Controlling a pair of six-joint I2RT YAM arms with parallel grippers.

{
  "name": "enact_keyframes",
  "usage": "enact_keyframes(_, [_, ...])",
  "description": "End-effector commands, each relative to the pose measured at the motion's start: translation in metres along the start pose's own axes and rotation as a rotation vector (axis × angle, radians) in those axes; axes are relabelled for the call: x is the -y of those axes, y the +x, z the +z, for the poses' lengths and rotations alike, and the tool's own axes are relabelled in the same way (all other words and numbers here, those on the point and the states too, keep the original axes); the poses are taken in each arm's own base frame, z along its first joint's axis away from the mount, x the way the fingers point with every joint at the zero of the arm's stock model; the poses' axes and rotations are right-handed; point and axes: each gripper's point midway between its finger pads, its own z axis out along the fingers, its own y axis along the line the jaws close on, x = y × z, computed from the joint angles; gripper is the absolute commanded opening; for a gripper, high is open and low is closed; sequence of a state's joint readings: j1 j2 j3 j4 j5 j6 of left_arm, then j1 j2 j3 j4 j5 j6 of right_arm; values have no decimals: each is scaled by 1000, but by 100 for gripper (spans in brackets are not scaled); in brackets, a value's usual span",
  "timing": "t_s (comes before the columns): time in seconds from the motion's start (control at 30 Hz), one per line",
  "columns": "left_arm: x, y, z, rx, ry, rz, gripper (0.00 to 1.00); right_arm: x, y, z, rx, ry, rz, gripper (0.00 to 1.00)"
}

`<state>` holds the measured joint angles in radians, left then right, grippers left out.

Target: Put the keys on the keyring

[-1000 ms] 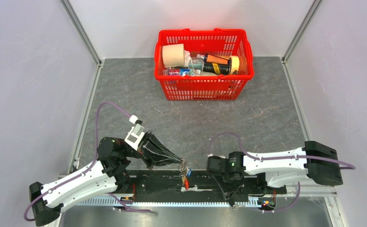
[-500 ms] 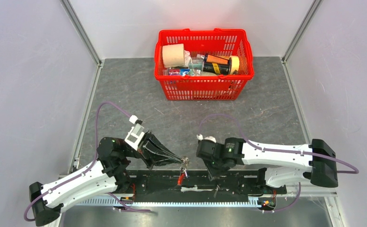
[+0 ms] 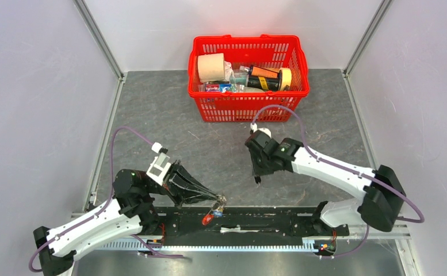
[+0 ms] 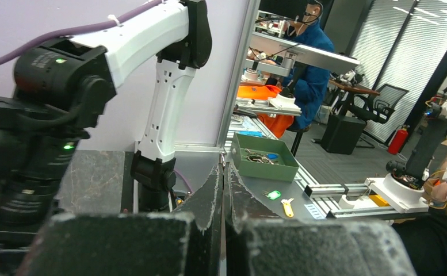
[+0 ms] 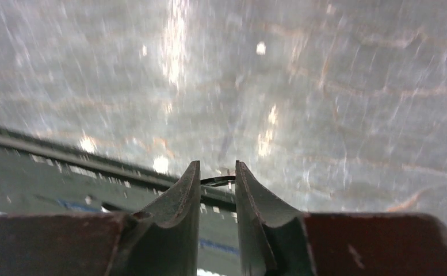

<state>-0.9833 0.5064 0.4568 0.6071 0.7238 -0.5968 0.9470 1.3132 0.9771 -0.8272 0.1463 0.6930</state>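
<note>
Near edge of the table, about mid-width: left gripper [image 3: 218, 200] high over the black mounting rail [image 3: 267, 217]. Its fingers are pressed together in its own wrist view. From above they pinch the top of the keyring [image 3: 209, 217], whose red strap dangles below the tips. A small blue bit [image 3: 216, 212] hangs beside the strap, too small to say whether it is a key head. The bundle itself does not show in the left wrist view.

Middle of the table: right gripper [image 3: 257, 179] raised, between the rail and the red basket [image 3: 249, 39] at the far edge, well apart from the left gripper. Its jaws stand narrowly apart with a thin dark wire loop [image 5: 218, 180] spanning the tips, apparently clamped across its width. Whether a key hangs from it I cannot tell.

No loose keys made out on the table.

Step, as I read it: parts are in hand but not yet joined. The next move calls for opening the right gripper to let go over the table while the left holds steady.
</note>
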Motion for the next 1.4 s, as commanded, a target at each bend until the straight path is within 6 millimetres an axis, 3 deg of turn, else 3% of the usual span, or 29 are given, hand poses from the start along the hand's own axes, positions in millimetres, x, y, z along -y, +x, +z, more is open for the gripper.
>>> enact_keyframes(0.0, [2,-18,1,47,-11,69,2,-11,-79,12,192,-26,38,12])
enact_keyframes(0.13, [4,-19,0,36,-19,66,2,-9,-99,42,173,47,16,14])
enact_keyframes(0.23, [6,-19,-3,40,-24,66,2,-7,-96,56,154,62,15,17])
enact_keyframes(0.33, [6,-18,-6,47,-35,64,2,-3,-90,56,158,65,20,28])
enact_keyframes(0.43, [5,-16,-7,45,-36,62,2,3,-84,50,164,68,21,55])
enact_keyframes(0.6, [3,-15,-4,39,-31,62,2,7,-78,39,175,51,31,70])
enact_keyframes(0.8, [0,-13,-2,36,-28,51,2,5,-66,35,145,17,39,70])
enact_keyframes(1.03, [-1,-13,-1,41,-32,45,2,11,-45,63,79,33,25,55])
enact_keyframes(1.13, [-2,-13,-1,41,-36,45,2,8,-46,71,86,27,43,51])
enact_keyframes(1.37, [-3,-12,-1,38,-39,43,2,0,-54,81,113,5,88,53])
